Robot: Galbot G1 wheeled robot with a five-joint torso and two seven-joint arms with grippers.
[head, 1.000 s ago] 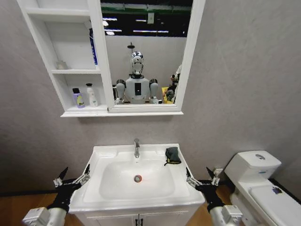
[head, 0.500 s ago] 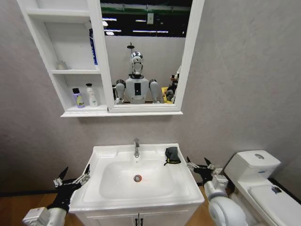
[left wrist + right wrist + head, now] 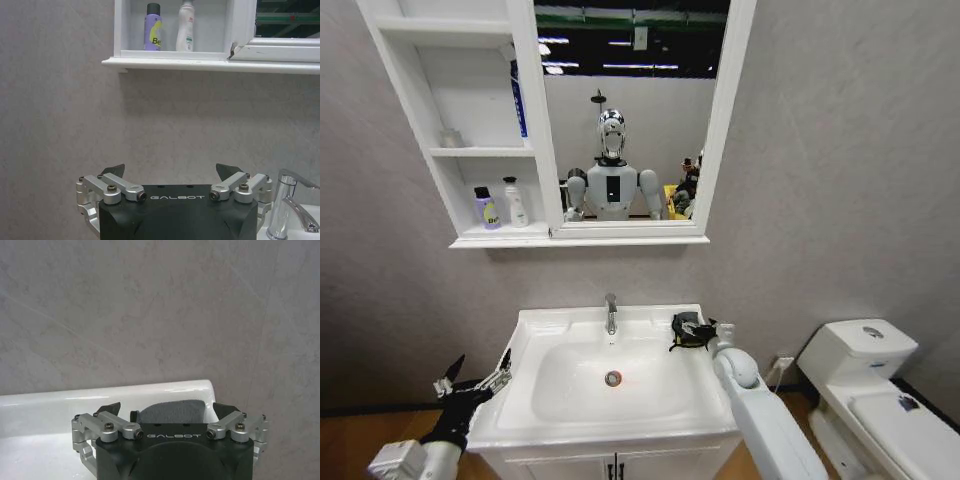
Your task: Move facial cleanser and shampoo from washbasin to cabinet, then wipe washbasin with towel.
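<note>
The dark towel (image 3: 684, 329) lies bunched on the back right corner of the white washbasin (image 3: 542, 331), right of the chrome tap (image 3: 611, 313). My right gripper (image 3: 700, 331) has reached it and stands open. In the right wrist view the towel (image 3: 172, 411) sits between the spread fingers of the right gripper (image 3: 166, 410), on the washbasin rim (image 3: 75, 397). A purple bottle (image 3: 485, 208) and a white bottle (image 3: 515, 203) stand on the lowest shelf of the cabinet (image 3: 480, 236). My left gripper (image 3: 472, 379) hangs open left of the basin, holding nothing.
A white toilet (image 3: 865, 352) stands to the right of the basin. The mirror (image 3: 620, 130) joins the cabinet and reflects the robot. A small object (image 3: 450, 138) rests on the middle shelf. The left wrist view shows the left gripper (image 3: 171, 171), the tap (image 3: 287, 200) and both bottles (image 3: 153, 27).
My right arm has swung from beside the basin's right front up and inward to the towel at the back right corner. The left arm has not moved.
</note>
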